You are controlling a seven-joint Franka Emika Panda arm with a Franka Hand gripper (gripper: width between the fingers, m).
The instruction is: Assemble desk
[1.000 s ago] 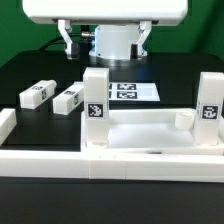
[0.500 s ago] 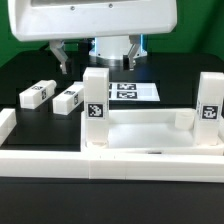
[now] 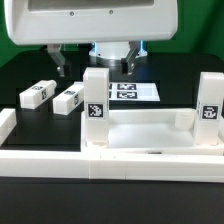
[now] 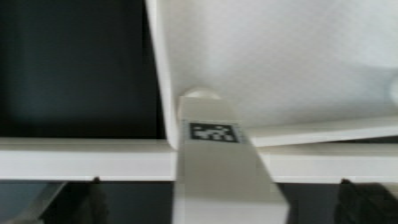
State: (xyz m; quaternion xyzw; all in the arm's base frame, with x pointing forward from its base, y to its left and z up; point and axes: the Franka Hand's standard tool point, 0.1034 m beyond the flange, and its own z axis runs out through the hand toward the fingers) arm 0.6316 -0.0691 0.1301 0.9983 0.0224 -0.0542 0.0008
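The desk tabletop [image 3: 150, 133] is a white shallow tray lying against the front rail. Two tagged legs stand upright on it, one at its near-left corner [image 3: 95, 100] and one at the exterior view's right [image 3: 210, 105]. Two loose leg blocks [image 3: 37, 95] [image 3: 68, 99] lie on the black table to the left. My gripper [image 3: 95, 69] hangs open just above the left upright leg, one finger [image 3: 61, 66] on each side. In the wrist view that leg [image 4: 217, 175] with its tag sits between the dark fingertips [image 4: 80, 200], on the tabletop [image 4: 267, 60]. Nothing is held.
The marker board [image 3: 130, 91] lies flat behind the tabletop, under the gripper's body. A long white border rail [image 3: 100, 160] runs along the front and another [image 3: 6, 125] up the exterior view's left. A short stub [image 3: 183, 118] rises inside the tabletop.
The gripper has come down and forward, its white body filling more of the exterior view's top. Its fingers now reach the height of the left upright leg's top. The jaws stayed open.
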